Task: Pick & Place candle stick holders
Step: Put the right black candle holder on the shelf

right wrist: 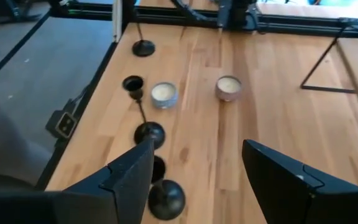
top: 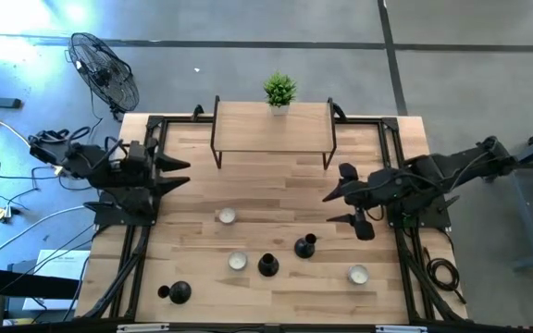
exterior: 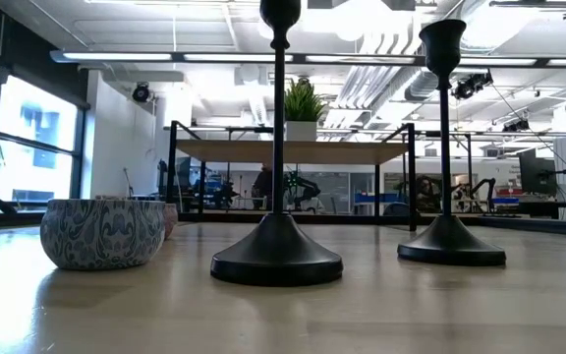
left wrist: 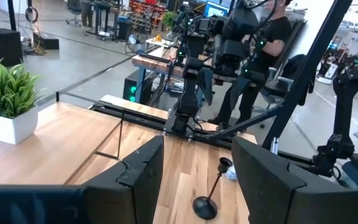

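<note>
Standing upright, stems vertical: three candle stick holders (top: 267,265) on table (top: 285,194).

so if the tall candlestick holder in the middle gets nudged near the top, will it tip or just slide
Probably tip rather than slide. In the low view the tall candlestick holder has a long slim stem over a wide flared base, so a push high up has plenty of leverage. It looks like rigid, smooth dark metal, so it may slip in a light grip. A push low at the base would likelier slide it across the table.
</note>
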You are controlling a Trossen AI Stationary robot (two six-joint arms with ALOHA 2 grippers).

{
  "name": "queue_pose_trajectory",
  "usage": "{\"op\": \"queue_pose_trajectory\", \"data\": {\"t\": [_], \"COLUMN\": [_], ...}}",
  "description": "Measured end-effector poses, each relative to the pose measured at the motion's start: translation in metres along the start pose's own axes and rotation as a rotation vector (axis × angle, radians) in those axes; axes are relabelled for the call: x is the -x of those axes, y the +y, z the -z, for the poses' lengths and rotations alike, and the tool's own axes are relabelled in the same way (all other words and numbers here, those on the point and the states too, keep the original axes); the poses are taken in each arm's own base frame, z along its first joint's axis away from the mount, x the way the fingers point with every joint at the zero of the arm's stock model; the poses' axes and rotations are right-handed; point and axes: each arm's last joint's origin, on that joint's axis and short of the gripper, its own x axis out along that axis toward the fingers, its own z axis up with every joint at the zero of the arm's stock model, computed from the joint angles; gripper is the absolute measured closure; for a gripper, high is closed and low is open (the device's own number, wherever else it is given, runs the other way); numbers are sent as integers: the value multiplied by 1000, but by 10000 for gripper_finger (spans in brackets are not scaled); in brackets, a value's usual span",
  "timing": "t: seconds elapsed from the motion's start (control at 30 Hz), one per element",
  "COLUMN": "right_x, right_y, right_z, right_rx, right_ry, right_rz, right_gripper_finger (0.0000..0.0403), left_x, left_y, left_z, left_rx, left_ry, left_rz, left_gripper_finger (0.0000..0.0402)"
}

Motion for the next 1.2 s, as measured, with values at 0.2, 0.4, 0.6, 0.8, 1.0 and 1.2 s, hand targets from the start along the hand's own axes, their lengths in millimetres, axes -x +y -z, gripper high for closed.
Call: {"op": "queue_pose_trajectory", "data": {"t": [0.2, 0.4, 0.6, 0.8, 1.0, 1.2], "right_x": [-10, -32, -44, -53, -75, -91], "right_y": [8, 20, 25, 25, 28, 36], "right_z": [17, 25, 21, 25, 32, 39], "right_rx": [-5, -7, -46, -69, -59, -9], "right_ry": [93, 123, 92, 135, 195, 240], "right_rz": [-40, -73, -97, -54, 8, 57], "right_gripper_finger": [166, 167, 167, 167, 167, 167], "left_x": [-11, -25, -32, -32, -32, -31], "left_y": [-6, -13, -17, -19, -22, -23], "left_z": [5, 13, 18, 19, 22, 26], "left_rx": [-23, -65, -83, -48, -27, -36], "left_ry": [35, 65, 91, 116, 175, 230], "left_rz": [-6, -72, -73, 1, 113, 171], "left_gripper_finger": [213, 213, 213, 213, 214, 214]}}
